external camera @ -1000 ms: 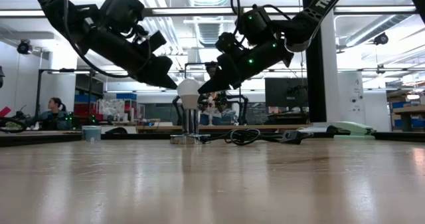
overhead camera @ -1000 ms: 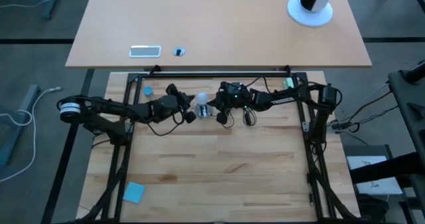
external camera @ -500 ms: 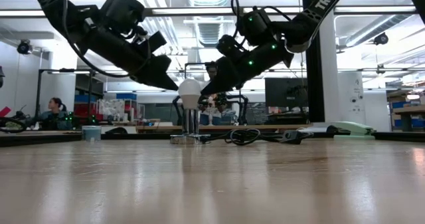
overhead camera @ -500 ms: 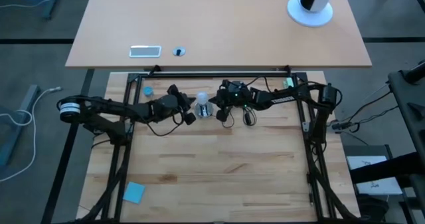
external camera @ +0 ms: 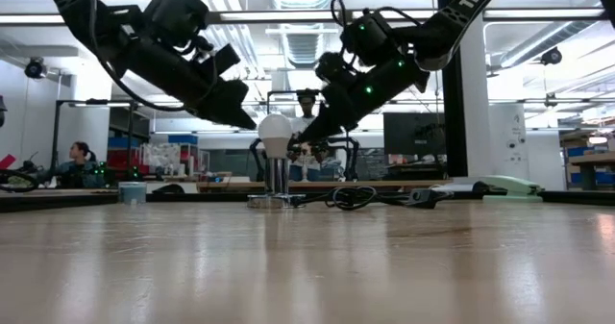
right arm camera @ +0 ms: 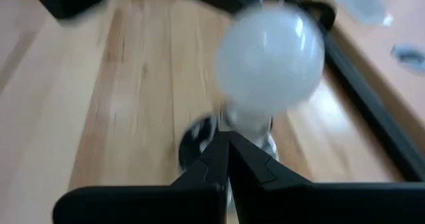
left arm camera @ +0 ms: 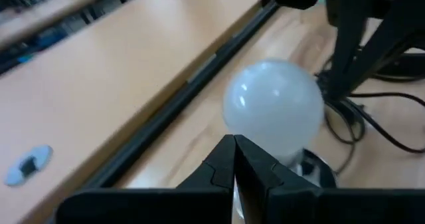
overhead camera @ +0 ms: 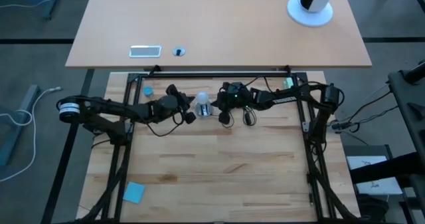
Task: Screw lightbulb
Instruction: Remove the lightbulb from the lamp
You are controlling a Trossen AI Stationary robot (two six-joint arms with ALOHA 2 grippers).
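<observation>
High view: small white frosted pear-shaped lightbulb [overhead camera: 202, 105] sits near the back edge of the pale wooden slatted table [overhead camera: 219, 171], between both arms, upright on a round silver socket disc [external camera: 270, 201] w/ a black cord [external camera: 356, 197] trailing off to the side. Left gripper [overhead camera: 188, 107] is just beside the bulb on its left, right gripper [overhead camera: 214, 107] just beside it on the other side; both have fingers pressed together, tips closed w/ nothing between them. Low view shows both tips at the bulb's shoulder height, either touching the glass or a hair off it, can't tell which. Left wrist view: closed fingertips [left arm camera: 234, 159] point straight at the bulb's lower glass; right wrist view shows the same from the opposite side, bulb blurred, socket below. Judgement: bulb looks seated in the socket but probably not fully threaded, so the step in hand is turning it home. To do it well: closed tips can only nudge, so one gripper should open, straddle the glass at its widest part & clamp lightly, while the other steadies the socket disc so it doesn't spin or slide on its cord. Keep the twist axis vertical, in line w/ the screw base; any tilt risks cross-threading or tipping the disc. Light squeeze only, glass is slick & fragile. A small blue cap [overhead camera: 147, 90] lies well apart at the back left, out of the way.
</observation>
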